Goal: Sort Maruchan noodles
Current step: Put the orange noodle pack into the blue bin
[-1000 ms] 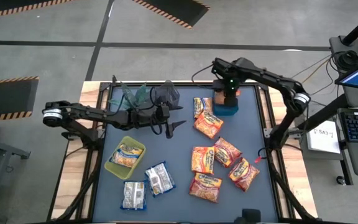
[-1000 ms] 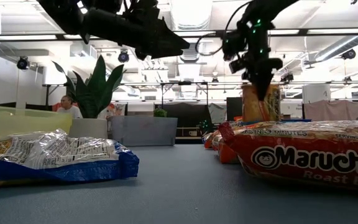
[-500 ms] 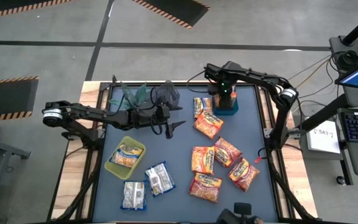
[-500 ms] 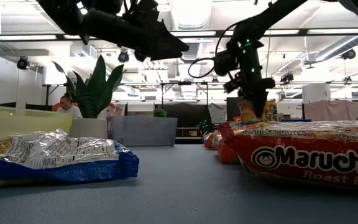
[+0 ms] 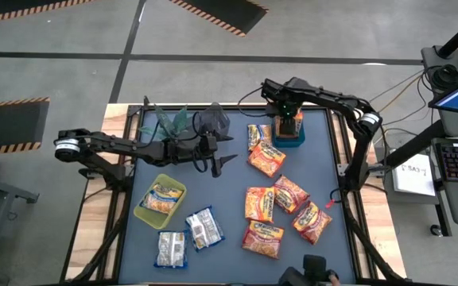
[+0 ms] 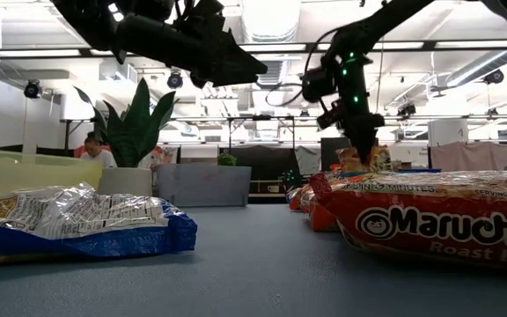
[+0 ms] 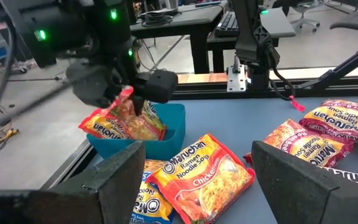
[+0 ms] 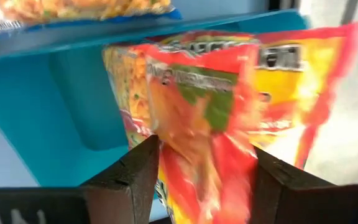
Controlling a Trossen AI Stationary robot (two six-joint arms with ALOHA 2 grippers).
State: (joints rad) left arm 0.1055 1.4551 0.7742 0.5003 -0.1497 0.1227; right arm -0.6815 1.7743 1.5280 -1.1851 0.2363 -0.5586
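Right gripper over blue bin, fingers parted around orange noodle packet standing in bin, left gripper spread wide, empty, mid-table.

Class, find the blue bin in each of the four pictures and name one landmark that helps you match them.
High view: blue bin at the table's far edge, under the right gripper.
Low view: only its rim shows, right of centre.
Left wrist view: centre left, holding an orange-red packet.
Right wrist view: fills the picture.
Shared landmark: that packet standing in the bin.
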